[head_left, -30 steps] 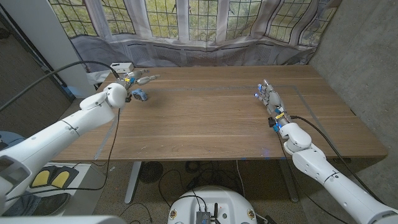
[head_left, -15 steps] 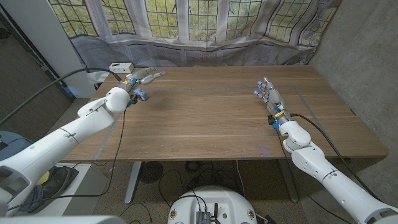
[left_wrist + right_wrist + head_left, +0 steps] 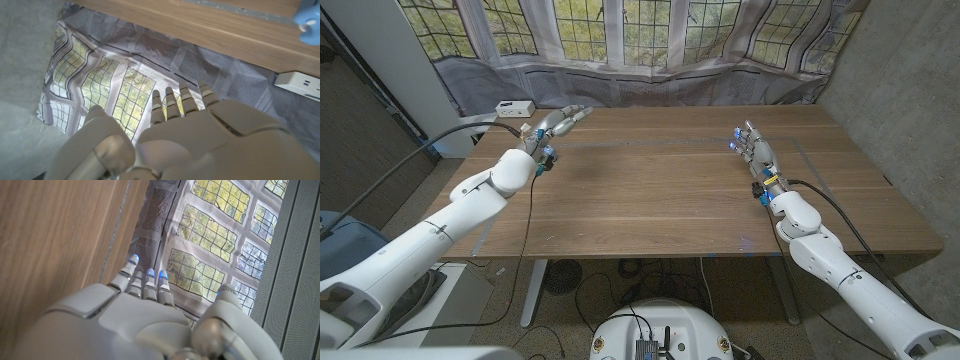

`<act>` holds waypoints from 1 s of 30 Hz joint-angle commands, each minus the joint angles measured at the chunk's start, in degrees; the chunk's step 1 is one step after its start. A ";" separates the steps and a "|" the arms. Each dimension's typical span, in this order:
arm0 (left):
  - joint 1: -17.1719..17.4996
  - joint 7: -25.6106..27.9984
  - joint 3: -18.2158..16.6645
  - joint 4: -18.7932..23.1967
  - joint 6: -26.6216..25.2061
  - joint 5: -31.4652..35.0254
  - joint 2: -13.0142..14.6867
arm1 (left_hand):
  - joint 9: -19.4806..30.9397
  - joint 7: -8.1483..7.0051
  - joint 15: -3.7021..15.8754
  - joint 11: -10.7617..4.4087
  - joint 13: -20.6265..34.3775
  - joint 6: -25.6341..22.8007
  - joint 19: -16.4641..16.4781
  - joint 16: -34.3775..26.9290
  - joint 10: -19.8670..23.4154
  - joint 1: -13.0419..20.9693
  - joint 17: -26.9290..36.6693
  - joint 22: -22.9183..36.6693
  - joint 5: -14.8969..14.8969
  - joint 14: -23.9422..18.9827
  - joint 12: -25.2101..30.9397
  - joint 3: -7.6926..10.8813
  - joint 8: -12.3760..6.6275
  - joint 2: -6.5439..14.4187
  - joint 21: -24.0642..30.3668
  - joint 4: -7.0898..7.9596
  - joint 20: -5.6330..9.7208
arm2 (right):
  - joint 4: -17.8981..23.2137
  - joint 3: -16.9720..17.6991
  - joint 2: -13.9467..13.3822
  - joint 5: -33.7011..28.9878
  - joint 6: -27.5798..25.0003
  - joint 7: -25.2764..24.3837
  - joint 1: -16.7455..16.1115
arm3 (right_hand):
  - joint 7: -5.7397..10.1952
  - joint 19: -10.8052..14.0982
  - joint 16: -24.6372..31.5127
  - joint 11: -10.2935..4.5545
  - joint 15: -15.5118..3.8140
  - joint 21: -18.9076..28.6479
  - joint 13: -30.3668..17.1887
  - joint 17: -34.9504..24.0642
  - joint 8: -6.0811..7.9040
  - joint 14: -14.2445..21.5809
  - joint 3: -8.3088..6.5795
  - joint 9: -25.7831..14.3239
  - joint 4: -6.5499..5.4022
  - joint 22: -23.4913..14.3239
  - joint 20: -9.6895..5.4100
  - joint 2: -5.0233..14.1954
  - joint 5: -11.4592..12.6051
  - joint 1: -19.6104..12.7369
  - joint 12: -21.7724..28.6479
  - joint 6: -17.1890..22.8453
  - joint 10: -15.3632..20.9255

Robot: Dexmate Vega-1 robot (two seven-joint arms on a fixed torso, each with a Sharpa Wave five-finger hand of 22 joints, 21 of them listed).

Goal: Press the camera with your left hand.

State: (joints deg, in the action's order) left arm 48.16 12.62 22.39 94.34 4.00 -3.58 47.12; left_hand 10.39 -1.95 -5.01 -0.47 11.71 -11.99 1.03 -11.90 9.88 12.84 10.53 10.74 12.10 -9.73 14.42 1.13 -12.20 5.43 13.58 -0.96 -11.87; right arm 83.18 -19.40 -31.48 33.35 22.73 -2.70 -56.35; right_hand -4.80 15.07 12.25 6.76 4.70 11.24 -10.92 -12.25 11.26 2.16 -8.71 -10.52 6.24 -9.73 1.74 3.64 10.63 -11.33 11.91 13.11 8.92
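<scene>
Both hands (left (image 3: 558, 121), right (image 3: 752, 153)) hover with fingers spread, holding nothing, over the wooden table (image 3: 660, 180) before leaded windows (image 3: 620, 25).

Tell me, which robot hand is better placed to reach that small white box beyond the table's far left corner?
Left. The left robot hand hovers over that corner, fingers stretched out, near the white box. The right robot hand is across the table.

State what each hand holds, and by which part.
Nothing is held. The left hand reaches out with fingers extended; the right hand hovers open over the table.
</scene>
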 commanded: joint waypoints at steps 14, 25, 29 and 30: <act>-1.62 -12.38 -0.97 -16.10 19.42 -23.05 -13.85 | -0.05 0.59 0.51 1.11 0.06 1.19 0.54 0.02 0.59 0.69 0.07 0.07 -0.14 -0.31 -0.13 -0.11 0.79 -0.53 -0.10 -0.38 -0.36 | -4.51 0.17 0.85 1.31 1.98 2.81 2.03 | 1.65 -0.09 0.18 0.19 1.32 0.10 -0.18 -0.18 -0.01 0.29 0.22 -0.25 0.04 -0.23 1.09 -0.55 0.29 0.83 -0.07 -0.55 0.06; -5.22 -15.07 0.94 -24.53 18.46 -26.52 -19.00 | -0.15 8.24 -0.57 5.95 -0.20 6.77 4.80 1.08 -1.61 1.58 -0.15 -0.43 -0.21 1.22 -1.89 -0.16 2.11 -0.72 -0.08 -1.10 7.27 | -7.24 -0.36 1.37 0.81 3.05 4.08 3.71 | -1.47 -0.41 -0.59 1.00 0.25 -0.12 -0.18 -0.01 -0.85 -1.15 0.49 -0.22 0.36 -0.19 -0.94 -1.24 0.42 0.73 -0.81 -3.37 -1.66; -7.00 -17.32 2.07 -28.36 18.38 -27.14 -20.45 | -0.15 9.29 -0.90 6.26 -0.23 7.48 4.57 1.51 -2.74 1.81 -0.16 -0.50 -0.20 2.55 -2.38 -0.11 2.07 -0.67 -0.48 -1.25 8.03 | -7.12 -0.35 1.06 0.94 2.49 4.10 3.66 | -1.67 -0.95 -0.79 1.12 0.22 -0.31 -0.17 0.02 -0.91 -1.63 0.54 -0.21 0.43 -0.18 -0.96 -1.37 0.43 0.69 -0.95 -3.86 -2.12; -7.32 -17.81 2.25 -29.14 18.33 -27.40 -20.80 | -0.15 9.31 -1.03 6.45 -0.23 7.60 4.49 1.57 -2.92 1.85 -0.16 -0.50 -0.19 2.79 -2.45 -0.10 2.06 -0.65 -0.57 -1.27 8.12 | -6.96 -0.28 1.05 1.13 2.18 3.92 3.57 | -1.75 -1.01 -0.82 1.14 0.22 -0.33 -0.17 0.02 -0.94 -1.73 0.55 -0.21 0.44 -0.18 -0.97 -1.39 0.44 0.69 -0.98 -4.01 -2.21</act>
State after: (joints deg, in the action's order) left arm 44.48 0.05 22.46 74.02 21.93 -27.21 30.83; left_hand 10.12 6.72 -6.02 5.75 11.45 -4.56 5.52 -10.57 7.48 14.09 10.39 10.12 11.97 -7.62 12.19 1.03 -10.15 4.72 13.31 -1.68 -4.35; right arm 77.16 -19.49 -30.32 34.48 25.35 0.88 -53.42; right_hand -6.34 14.34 11.83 7.78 4.70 11.01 -10.93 -12.25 10.37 1.09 -8.27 -10.52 6.67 -9.72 0.80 2.72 10.63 -10.42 11.00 9.48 7.44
